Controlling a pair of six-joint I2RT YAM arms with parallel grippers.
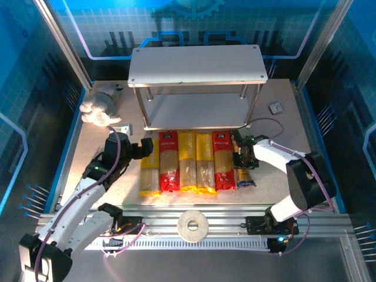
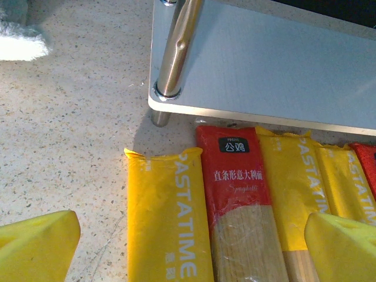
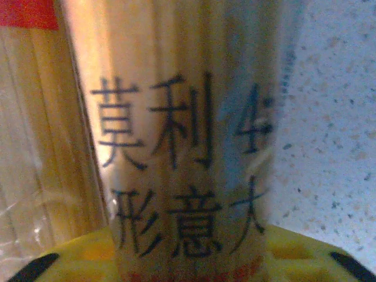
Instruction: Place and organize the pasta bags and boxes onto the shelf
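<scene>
Closely, right fingers (image 3: 305, 255) straddle the clear pack (image 3: 176, 147).

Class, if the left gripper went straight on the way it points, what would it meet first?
Probably the leftmost yellow pack or the red pack beside it, between the left gripper's open jaws; depth is unclear.

Upper centre of the top view holds the shelf (image 1: 197, 64), two white-grey boards on thin metal legs. Just below its lower board, five packs lie flat, side by side, long axes pointing at it: left yellow pack (image 1: 150, 175), set slightly lower in the frame, left red pack (image 1: 168, 161) with a clear window, middle yellow pack (image 1: 187, 161), right yellow pack (image 1: 205, 161) and right red pack (image 1: 223, 160). Right of the row lies the clear pack (image 1: 247, 180) of tan spaghetti, printed with dark characters.
</scene>
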